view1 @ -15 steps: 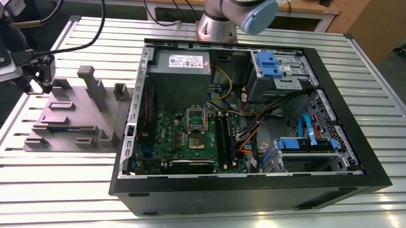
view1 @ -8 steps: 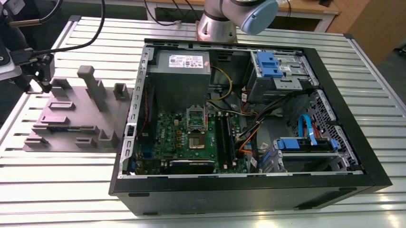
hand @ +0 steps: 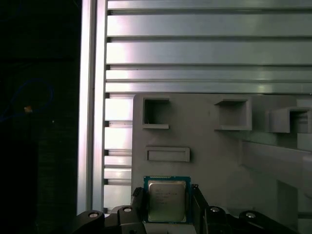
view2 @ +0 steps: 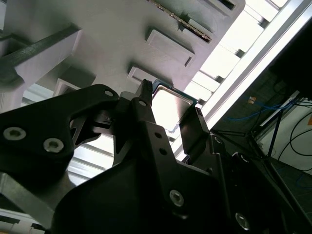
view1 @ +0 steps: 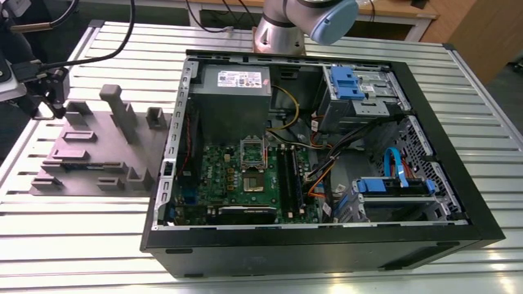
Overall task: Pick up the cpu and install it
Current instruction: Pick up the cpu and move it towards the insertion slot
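— So, where is the cpu (hand: pixel 166 199)?
— Right between the fingers (hand: pixel 199 207) of the end effector (hand: pixel 168 207); it lies flat, metal top towards the wrist, over the grey tray (hand: pixel 219 156) that rests on the slatted counter (hand: pixel 204 48).
— And the grip?
— Narrowed to the chip's width; one finger sits against each of two opposite edges, so I judge it clamped on the chip; the chip is off the tray.
— Why hold it by the edges?
— Likely to spare the underside contacts and the metal top; a side hold also keeps it level and square, which a socket demands.
— What are the pockets beyond the end effector?
— Shallow recesses and raised blocks in the tray; probably fixed spots, so each part can be found in a known place.
— And the computer?
— Well apart from the end effector; the open computer case (view1: pixel 327 159) lies on its side on the same counter, so the motherboard (view1: pixel 237 177) faces up and the socket (view1: pixel 253 179) can be reached from above; installing is not yet done.
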Controlling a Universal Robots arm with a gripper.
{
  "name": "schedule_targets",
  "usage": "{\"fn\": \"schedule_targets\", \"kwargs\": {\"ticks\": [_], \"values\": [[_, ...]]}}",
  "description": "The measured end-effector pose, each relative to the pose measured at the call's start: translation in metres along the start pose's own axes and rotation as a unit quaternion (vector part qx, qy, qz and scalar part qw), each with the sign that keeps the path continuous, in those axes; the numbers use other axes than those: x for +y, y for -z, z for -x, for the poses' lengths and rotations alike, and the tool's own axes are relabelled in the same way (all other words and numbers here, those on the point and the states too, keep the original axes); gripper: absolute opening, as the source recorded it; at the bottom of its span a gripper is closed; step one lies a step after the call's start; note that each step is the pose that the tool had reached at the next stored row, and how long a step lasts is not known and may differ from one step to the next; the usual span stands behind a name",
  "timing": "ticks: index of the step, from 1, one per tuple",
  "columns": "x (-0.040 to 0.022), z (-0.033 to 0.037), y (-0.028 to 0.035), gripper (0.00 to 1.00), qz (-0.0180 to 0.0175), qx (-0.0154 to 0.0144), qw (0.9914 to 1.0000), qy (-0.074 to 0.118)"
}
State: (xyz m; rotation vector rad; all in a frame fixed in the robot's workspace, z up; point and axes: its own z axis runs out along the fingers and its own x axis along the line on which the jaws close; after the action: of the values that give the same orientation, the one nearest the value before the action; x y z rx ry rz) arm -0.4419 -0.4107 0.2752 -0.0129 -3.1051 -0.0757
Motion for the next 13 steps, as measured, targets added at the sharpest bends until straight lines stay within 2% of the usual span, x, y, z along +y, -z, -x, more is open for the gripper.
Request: {"fn": "schedule_targets", "kwargs": {"ticks": [13], "values": [[0.0004, -0.0002, 0.0063, 0.47, 0.0000, -0.0001, 1.00000, 0.000]]}}
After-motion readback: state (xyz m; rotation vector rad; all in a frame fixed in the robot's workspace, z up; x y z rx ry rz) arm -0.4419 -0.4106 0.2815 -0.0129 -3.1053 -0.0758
